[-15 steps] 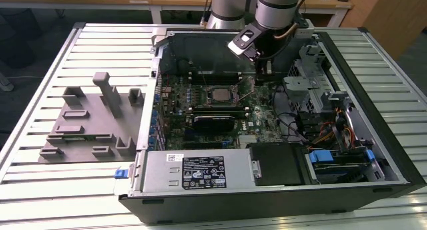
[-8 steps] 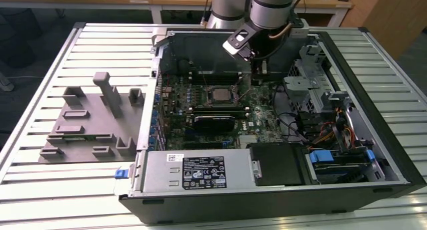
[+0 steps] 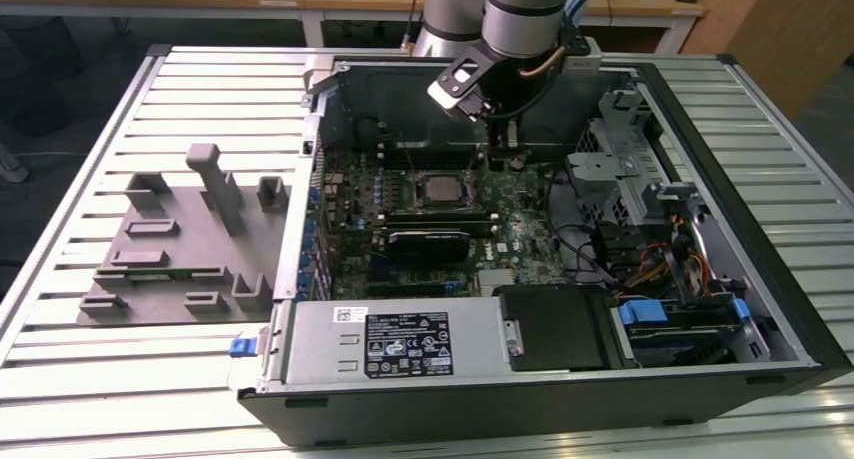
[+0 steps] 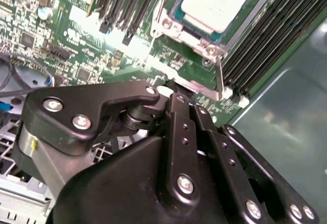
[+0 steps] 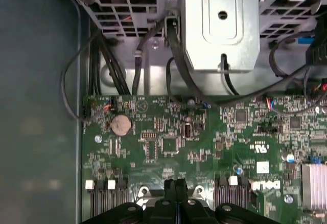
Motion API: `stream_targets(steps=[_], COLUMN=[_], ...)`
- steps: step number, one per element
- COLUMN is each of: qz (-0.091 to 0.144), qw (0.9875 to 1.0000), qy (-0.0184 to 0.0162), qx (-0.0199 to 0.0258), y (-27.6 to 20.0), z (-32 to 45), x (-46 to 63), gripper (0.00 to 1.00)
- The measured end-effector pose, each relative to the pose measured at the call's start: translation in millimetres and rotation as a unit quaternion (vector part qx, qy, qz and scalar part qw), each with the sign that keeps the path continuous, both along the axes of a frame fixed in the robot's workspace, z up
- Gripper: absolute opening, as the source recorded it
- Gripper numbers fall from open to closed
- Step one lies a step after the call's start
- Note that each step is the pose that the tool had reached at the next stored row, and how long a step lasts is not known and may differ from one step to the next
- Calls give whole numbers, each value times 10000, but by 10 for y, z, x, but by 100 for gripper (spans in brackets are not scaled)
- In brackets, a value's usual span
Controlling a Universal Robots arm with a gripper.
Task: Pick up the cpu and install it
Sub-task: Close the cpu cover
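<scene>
Black gripper (image 5: 177, 185) links sit closest to the lens in both wrist views. Its two fingers are pressed together tip to tip and carry nothing. In the exterior view the gripper (image 3: 503, 159) hangs from the arm (image 3: 521, 19) over the far part of the green motherboard (image 3: 521, 214), pointing down, its tip just above the board.

Just beside the tip, toward the exterior view's left and a little nearer, lies the cpu (image 3: 437, 188). It lies flat within the socket frame (image 4: 171, 27), silver top up, and the second wrist view shows its pale top (image 4: 217, 1) apart from the fingers. Dark memory slots (image 4: 127, 4) run along both sides of the socket.

Beyond the fingertips in the first wrist view are a round coin cell (image 5: 121, 125), black cables (image 5: 176, 65) and a grey metal cage (image 5: 219, 24).

The board lies inside an open computer case (image 3: 747, 119), with a power supply (image 3: 400, 344) along the near edge. Well apart, at the exterior view's left, grey holder blocks (image 3: 187, 234) stand on the slatted table (image 3: 80, 379).
</scene>
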State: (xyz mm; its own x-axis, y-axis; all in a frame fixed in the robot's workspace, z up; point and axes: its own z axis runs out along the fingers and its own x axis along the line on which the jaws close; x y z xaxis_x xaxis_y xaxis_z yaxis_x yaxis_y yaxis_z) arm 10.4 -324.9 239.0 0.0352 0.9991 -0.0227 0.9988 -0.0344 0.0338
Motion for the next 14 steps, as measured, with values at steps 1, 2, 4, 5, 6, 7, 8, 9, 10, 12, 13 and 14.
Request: stream_targets(steps=[1, 2, 4, 5, 6, 7, 8, 9, 10, 12, 13, 14], qz=[0, 0, 0, 0, 0, -1, -1, -1, -1, -1, -1, -1], qw=[10000, 10000, 10000, 10000, 10000, 10000, 10000, 10000, 10000, 10000, 10000, 10000], qy=[0, 0, 0, 0, 0, 0, 0, 0, 0, 0, 0, 0], qx=[0, 0, 0, 1, 0, 1, 1, 0, 0, 0, 0, 0], y=[0, 0, 0, 1, 1, 1, 2, 1, 1, 1, 1, 1], z=[0, 0, 0, 0, 0, -1, -1, 0, 0, 0, 0, 0], x=[-10, -22, -62, -86, -111, -135, -152, -163, -173, -190, -193, -193], gripper=[11, 11, 11, 11, 11, 11, 11, 11, 11, 11, 11, 11])
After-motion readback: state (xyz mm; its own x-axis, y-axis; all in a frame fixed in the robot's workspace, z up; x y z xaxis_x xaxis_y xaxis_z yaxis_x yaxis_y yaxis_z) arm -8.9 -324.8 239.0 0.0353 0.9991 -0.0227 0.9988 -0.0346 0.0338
